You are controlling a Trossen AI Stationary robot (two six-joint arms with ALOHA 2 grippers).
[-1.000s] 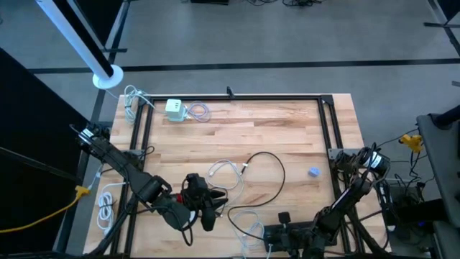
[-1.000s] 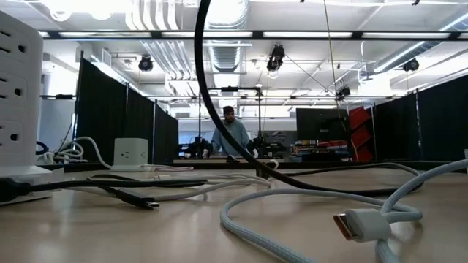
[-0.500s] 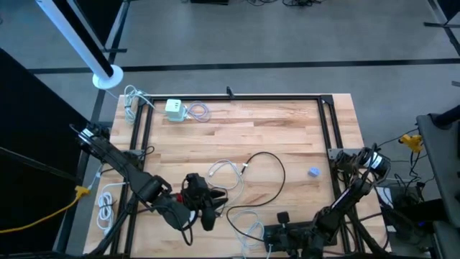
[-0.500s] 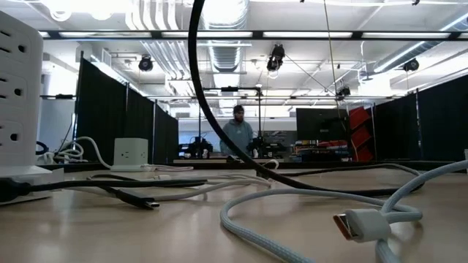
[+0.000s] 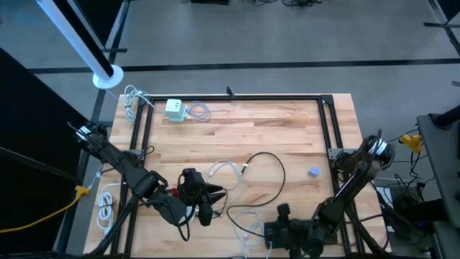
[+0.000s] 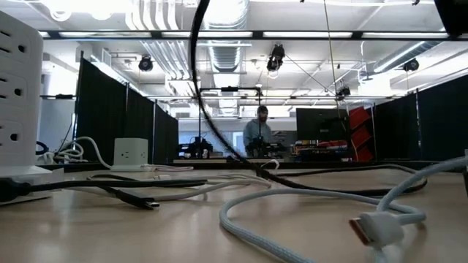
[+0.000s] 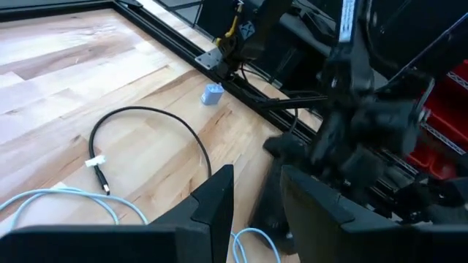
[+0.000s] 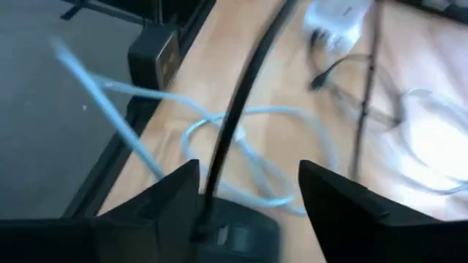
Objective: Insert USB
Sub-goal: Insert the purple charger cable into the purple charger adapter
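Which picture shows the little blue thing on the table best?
The left wrist view shows the little blue thing best: close up, lying on the wood beside the black frame rail. The high view shows it only as a tiny dot. The low and right wrist views do not show it.

A lab hall: black curtains (image 6: 110,109), ceiling ducts (image 6: 227,18), monitors (image 6: 318,124).

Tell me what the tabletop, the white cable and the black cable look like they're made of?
The tabletop looks like pale wood in joined strips, with visible grain and a light sheen. The white cable seems to have a woven fabric sleeve, since its surface looks finely textured. The black cable appears to be smooth rubber or plastic, plain and matte.
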